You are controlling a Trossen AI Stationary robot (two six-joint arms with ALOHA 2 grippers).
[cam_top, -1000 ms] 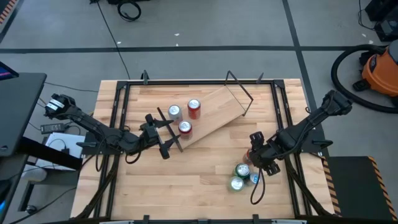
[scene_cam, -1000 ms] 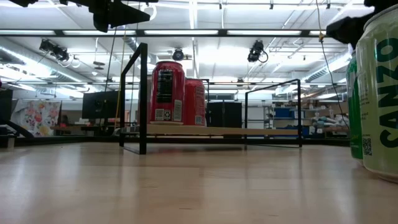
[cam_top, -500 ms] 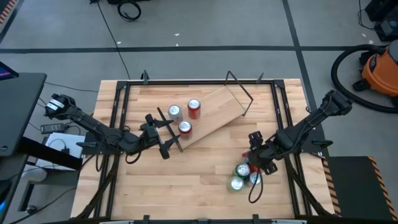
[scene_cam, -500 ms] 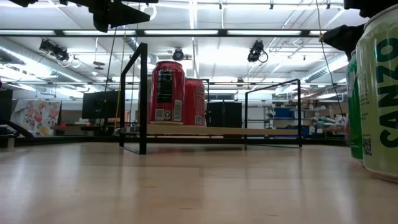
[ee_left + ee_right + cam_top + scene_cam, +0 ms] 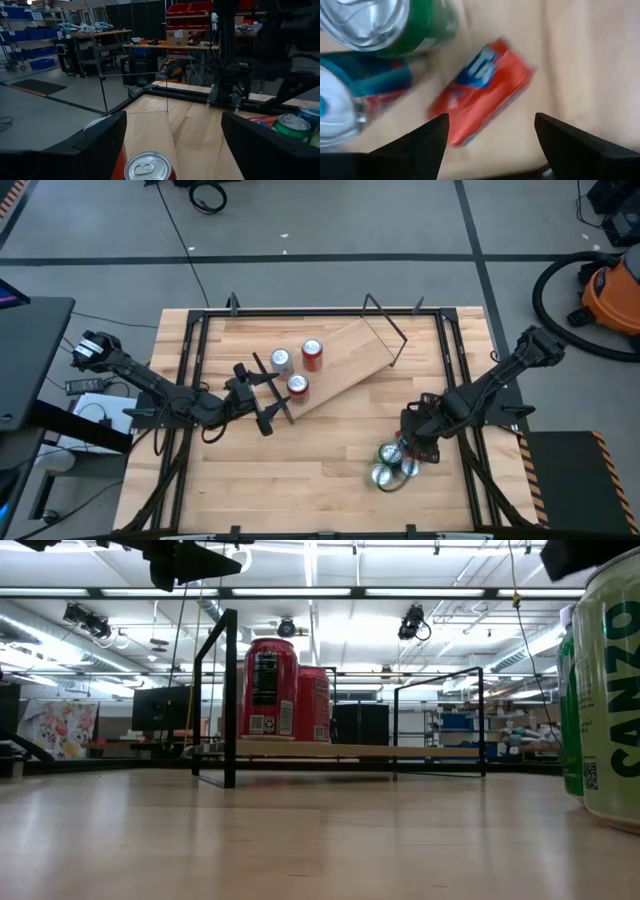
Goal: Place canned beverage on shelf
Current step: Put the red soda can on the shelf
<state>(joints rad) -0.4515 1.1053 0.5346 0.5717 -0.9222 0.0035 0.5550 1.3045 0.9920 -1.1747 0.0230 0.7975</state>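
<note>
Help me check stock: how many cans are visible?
7. On the shelf stand a silver can, a red can and another red can. By the right gripper: two green cans, a blue can, and an orange can lying beneath it. More may be hidden.

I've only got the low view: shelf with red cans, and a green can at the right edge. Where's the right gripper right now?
Observer: The right gripper hangs over the cluster of cans on the table's right side, away from the shelf.
Operator: Is it gripping anything?
Observer: No. Its wrist view shows its fingers open on either side of a fallen red can, not touching it.
Operator: And the left one?
Observer: The left gripper sits open at the shelf's left end, beside an upright red can.
</note>
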